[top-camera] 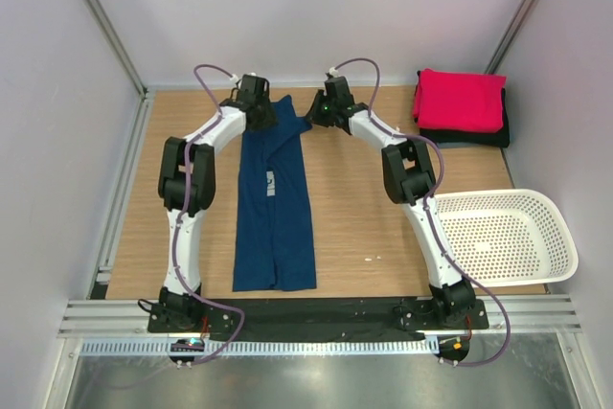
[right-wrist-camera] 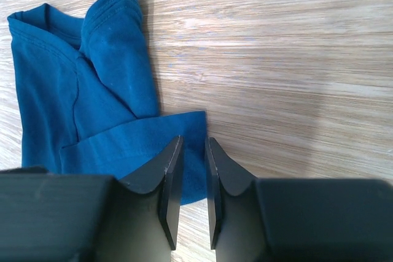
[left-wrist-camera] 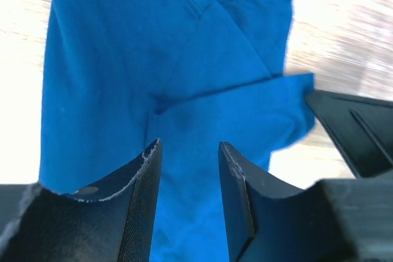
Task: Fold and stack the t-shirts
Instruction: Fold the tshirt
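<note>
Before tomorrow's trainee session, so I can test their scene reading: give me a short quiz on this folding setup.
1. At which end of the navy t-shirt are the left tool and right tool?
2. True or false: the white perforated basket holds no shirt.
3. Which lies topmost at far right? A navy t-shirt; B pink-red t-shirt; C white towel.
Key: 1 the far, collar end; 2 true; 3 B.

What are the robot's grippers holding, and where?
Left gripper holds nothing. Right gripper straddles the navy t-shirt at a folded edge; a firm grip cannot be told.
</note>
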